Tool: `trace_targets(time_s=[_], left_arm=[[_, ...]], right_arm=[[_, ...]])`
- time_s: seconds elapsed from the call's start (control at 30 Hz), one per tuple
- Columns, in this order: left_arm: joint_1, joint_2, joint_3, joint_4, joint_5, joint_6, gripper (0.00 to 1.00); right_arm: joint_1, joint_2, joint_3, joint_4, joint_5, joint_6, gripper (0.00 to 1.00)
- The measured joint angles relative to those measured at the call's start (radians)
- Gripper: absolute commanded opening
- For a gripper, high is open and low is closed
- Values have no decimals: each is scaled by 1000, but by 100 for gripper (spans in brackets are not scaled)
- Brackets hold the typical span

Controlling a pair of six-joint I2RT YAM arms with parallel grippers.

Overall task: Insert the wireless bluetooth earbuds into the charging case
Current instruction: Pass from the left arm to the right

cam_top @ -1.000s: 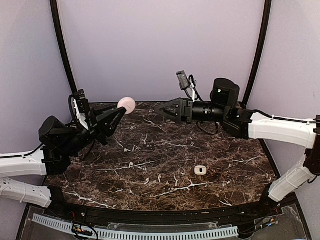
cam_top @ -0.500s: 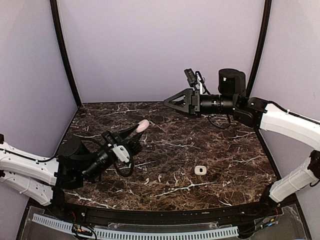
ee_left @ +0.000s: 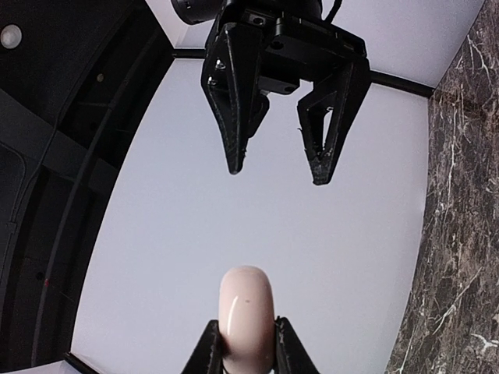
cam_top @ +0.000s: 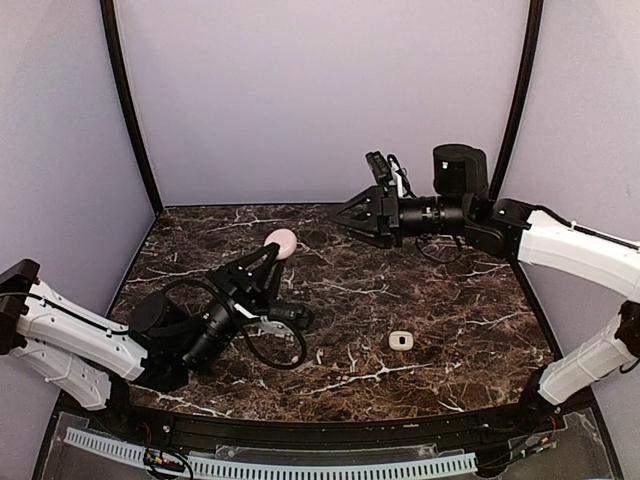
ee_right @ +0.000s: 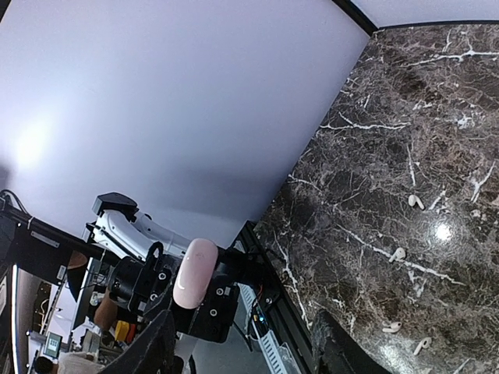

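My left gripper [cam_top: 274,251] is shut on a pale pink oval case [cam_top: 281,240] and holds it up above the marble table [cam_top: 450,300], pointing at my right gripper [cam_top: 342,221]. In the left wrist view the closed case [ee_left: 246,310] sits between my fingertips, with the right gripper [ee_left: 278,173] open and empty above it. In the right wrist view my right gripper [ee_right: 243,319] is open, the pink case [ee_right: 193,273] shows a short way ahead, and several tiny white earbuds [ee_right: 415,201] [ee_right: 398,254] [ee_right: 391,327] lie loose on the marble.
A small white case [cam_top: 401,341] lies on the table right of centre. Black frame posts [cam_top: 125,90] and lilac walls [cam_top: 320,90] enclose the back and sides. A cable tray [cam_top: 300,465] runs along the near edge.
My left arm has dipped slightly over the table's middle left, carrying the pink case. My right gripper has drawn back, then dipped slightly toward the case.
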Motion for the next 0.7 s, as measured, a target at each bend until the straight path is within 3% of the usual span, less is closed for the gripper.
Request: trace_targets(time_s=[0.33, 0.53, 0.7], left_arm=[[-8, 43, -3, 72, 0, 119, 0], [-8, 71, -5, 81, -1, 153, 0], [-8, 87, -5, 97, 0, 165, 0]], right_arm=[[34, 38, -10, 79, -44, 85, 51], [62, 69, -10, 107, -64, 116, 39], [78, 99, -9, 114, -88, 119, 37]])
